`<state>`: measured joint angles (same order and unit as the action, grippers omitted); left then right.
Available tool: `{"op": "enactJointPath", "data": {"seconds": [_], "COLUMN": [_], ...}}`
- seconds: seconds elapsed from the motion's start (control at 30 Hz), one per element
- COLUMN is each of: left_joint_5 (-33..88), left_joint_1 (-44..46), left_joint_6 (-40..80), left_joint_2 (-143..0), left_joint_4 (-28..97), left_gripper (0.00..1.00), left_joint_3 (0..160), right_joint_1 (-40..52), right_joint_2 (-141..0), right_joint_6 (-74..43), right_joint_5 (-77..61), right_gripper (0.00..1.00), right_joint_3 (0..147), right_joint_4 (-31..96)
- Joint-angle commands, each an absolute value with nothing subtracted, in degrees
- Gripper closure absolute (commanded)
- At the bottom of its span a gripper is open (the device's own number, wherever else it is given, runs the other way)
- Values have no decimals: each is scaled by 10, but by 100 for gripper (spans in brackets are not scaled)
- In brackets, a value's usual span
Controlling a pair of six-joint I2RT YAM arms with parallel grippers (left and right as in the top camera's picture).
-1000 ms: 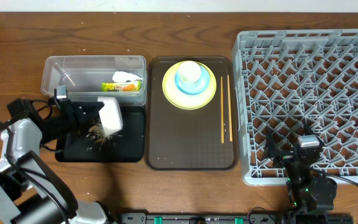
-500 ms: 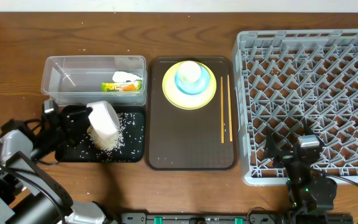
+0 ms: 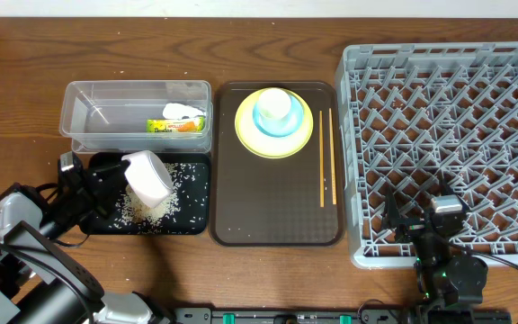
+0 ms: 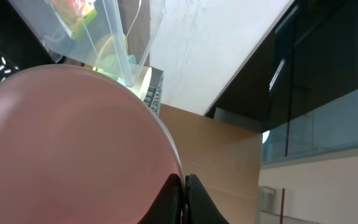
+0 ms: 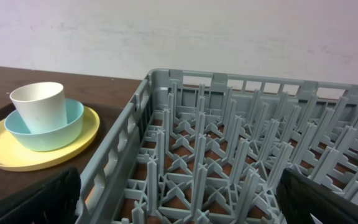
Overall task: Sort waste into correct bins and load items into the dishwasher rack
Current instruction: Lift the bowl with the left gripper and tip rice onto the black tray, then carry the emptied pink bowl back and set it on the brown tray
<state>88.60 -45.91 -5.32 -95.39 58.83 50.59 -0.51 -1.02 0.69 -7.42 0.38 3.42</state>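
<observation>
On the left side of the table, the left gripper (image 4: 183, 190) is clamped tight on the rim of the white bowl (image 3: 149, 175), holding it tipped on its side above the black tray (image 3: 194, 218). Rice (image 3: 142, 211) lies scattered over the tray floor under and around the bowl. Just behind the black tray sits the clear tub (image 3: 106, 117), with the snack wrapper (image 3: 176, 126) and the white tissue (image 3: 185, 111) at its right end. In the middle, the brown tray (image 3: 277, 198) carries the yellow-green plate (image 3: 245, 126), the blue bowl (image 3: 275, 131) on it and the white cup (image 3: 275, 103) inside the bowl. The two chopsticks (image 3: 322, 157) lie side by side to the right of the plate. The grey rack (image 3: 448, 117) fills the right side. The right gripper (image 5: 179, 180) rests at the rack's near edge, its jaws spread wide with nothing between them.
</observation>
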Motion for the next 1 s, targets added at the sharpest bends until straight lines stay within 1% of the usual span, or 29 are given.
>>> {"op": "enactJointPath", "data": {"seconds": [0.0, 0.27, 0.43, 0.6, 0.7, 0.87, 0.97], "left_joint_5": [901, 901, 879, 793, 733, 601, 510], "left_joint_1": [-458, -443, -415, -371, -329, -226, -138], "left_joint_6": [-79, -79, -76, -26, 18, 122, 175], "left_joint_2": [-950, -935, -868, -779, -720, -637, -598], "left_joint_4": [600, 596, 596, 594, 571, 516, 479], "left_gripper": [94, 94, 94, 94, 94, 94, 94], "left_joint_3": [503, 504, 514, 536, 536, 536, 536], "right_joint_1": [1, 1, 1, 1, 1, 1, 1], "right_joint_2": [-9, -9, -9, -9, -9, -9, -9], "right_joint_6": [11, 11, 11, 11, 11, 11, 11], "right_joint_5": [-73, -73, -73, -73, -73, -73, -73], "right_gripper": [1, 1, 1, 1, 1, 1, 1], "right_joint_3": [3, 3, 3, 3, 3, 3, 3], "right_joint_4": [36, 37, 36, 36, 36, 37, 36]}}
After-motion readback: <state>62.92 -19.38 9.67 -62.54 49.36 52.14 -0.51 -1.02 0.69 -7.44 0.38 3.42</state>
